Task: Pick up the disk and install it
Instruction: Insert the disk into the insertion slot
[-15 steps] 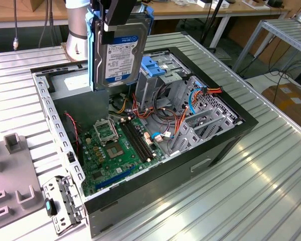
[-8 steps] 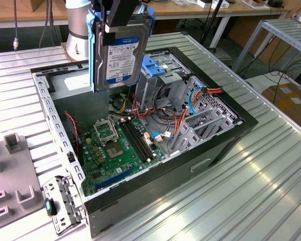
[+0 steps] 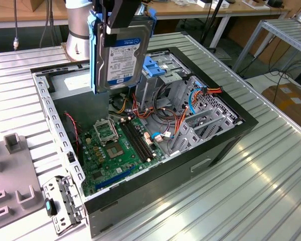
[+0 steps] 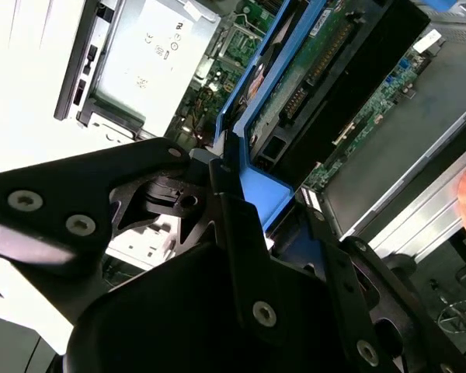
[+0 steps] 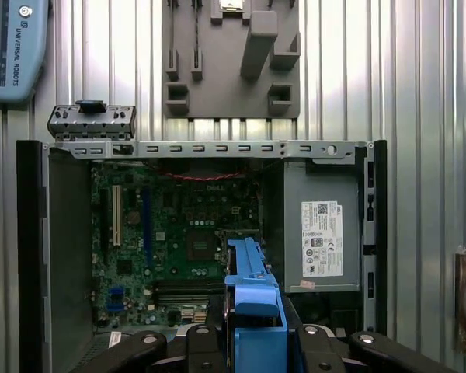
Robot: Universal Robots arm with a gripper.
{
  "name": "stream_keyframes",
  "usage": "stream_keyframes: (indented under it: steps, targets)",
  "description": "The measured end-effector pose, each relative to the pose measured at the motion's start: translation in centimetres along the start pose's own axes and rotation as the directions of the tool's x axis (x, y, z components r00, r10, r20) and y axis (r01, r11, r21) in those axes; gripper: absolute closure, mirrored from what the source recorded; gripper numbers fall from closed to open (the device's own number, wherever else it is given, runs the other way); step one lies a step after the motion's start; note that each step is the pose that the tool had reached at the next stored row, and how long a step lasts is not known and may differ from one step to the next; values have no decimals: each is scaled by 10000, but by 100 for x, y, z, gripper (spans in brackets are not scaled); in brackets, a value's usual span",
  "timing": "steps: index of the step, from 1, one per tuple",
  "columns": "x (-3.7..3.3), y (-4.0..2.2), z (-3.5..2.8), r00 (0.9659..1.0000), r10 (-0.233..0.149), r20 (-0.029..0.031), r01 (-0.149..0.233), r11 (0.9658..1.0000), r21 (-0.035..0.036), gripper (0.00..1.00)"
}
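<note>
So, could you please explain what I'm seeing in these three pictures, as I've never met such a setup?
This is one robot arm working over an open computer case that lies on a ribbed metal table. The exterior view comes from a camera off the arm; both wrist views come from cameras riding on the arm, looking past its gripper. The gripper is shut on the disk, a silver drive in blue rails, held upright above the green motherboard. The case also holds a grey power supply and a metal cage with a blue top.
</note>
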State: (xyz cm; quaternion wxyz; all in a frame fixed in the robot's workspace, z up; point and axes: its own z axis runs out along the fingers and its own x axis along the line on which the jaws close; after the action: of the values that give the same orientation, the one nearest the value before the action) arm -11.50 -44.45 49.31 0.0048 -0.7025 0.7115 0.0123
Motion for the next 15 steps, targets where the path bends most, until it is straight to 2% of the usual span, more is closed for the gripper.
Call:
stream_keyframes:
  steps: [15]
  targets:
    - [68, -7, -1, 10000, 0, 0, 0, 10000, 0, 63]
